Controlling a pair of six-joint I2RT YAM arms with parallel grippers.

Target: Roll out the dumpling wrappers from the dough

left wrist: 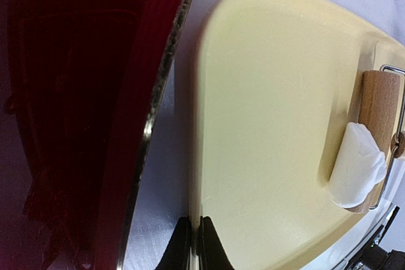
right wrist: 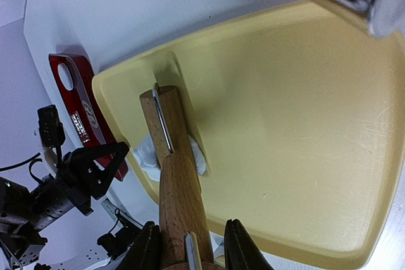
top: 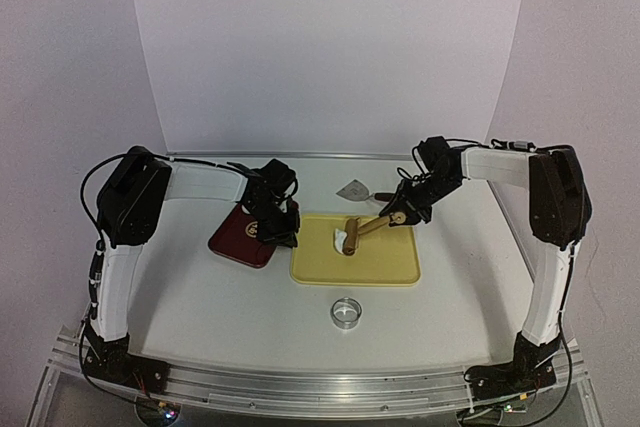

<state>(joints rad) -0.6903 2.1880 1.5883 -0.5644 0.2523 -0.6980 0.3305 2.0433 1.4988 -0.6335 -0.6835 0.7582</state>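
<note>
Dough [left wrist: 357,164] on yellow tray [left wrist: 266,124], bunched against wooden roller [right wrist: 180,188]. Right gripper [right wrist: 190,248] clamps roller handle; left gripper [left wrist: 192,245] closed on tray rim.

The top camera is looking down from above and behind the arms, taking in the whole tabletop [top: 220,292]. Each wrist camera is peering close past its fingers [left wrist: 180,251]; both are sharing the yellow tray [left wrist: 266,124] and rolling pin [right wrist: 180,181] from opposite sides.

roller [right wrist: 180,188]: bare wood | tray [left wrist: 266,124]: smooth matt plastic | red board [left wrist: 76,93]: glossy | dough [left wrist: 357,165]: matt
</note>
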